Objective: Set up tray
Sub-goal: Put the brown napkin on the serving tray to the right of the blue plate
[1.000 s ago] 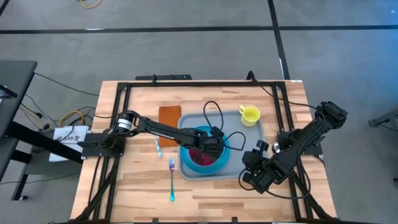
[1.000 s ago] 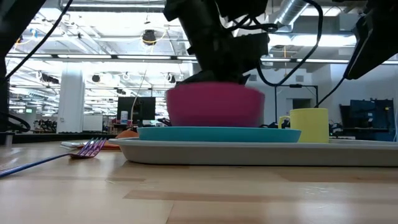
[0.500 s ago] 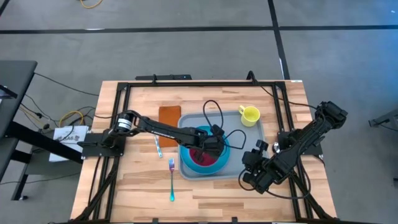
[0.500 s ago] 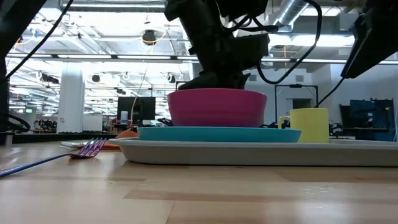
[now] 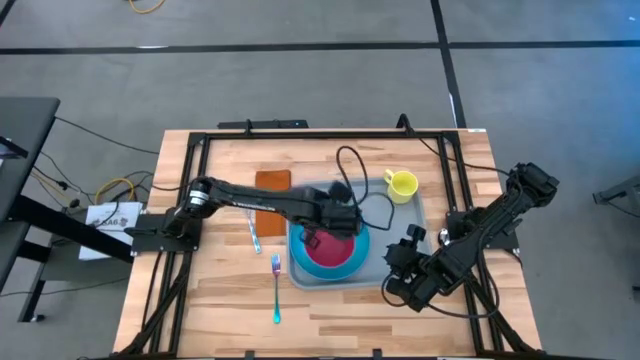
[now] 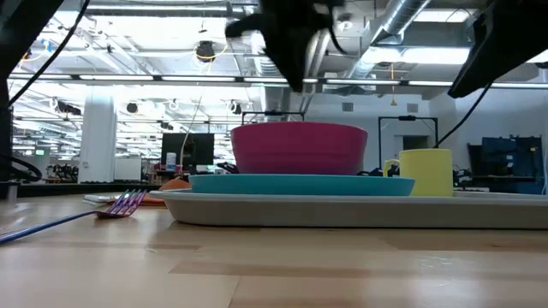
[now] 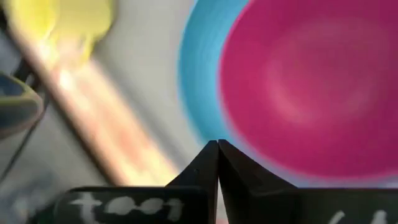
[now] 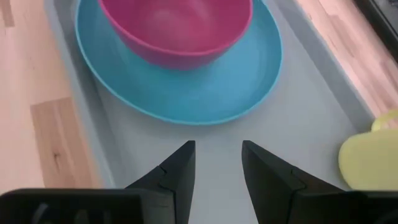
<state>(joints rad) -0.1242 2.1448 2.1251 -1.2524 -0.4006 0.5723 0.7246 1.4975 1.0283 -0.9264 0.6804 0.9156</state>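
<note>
The tray is lying flat on the tabletop, loaded with a blue plate carrying a pink bowl, and a yellow cup near one corner. It is being judged a stiff, light plastic piece with a smooth, probably slippery surface; the raised rim is being taken as the place to grip, preferably on a bare long edge, and it is best kept level, since the stacked crockery could slide. The left hand is being held above the bowl with fingers pressed together, empty. The right hand is waiting narrowly parted above the tray, gripping nothing.
</note>
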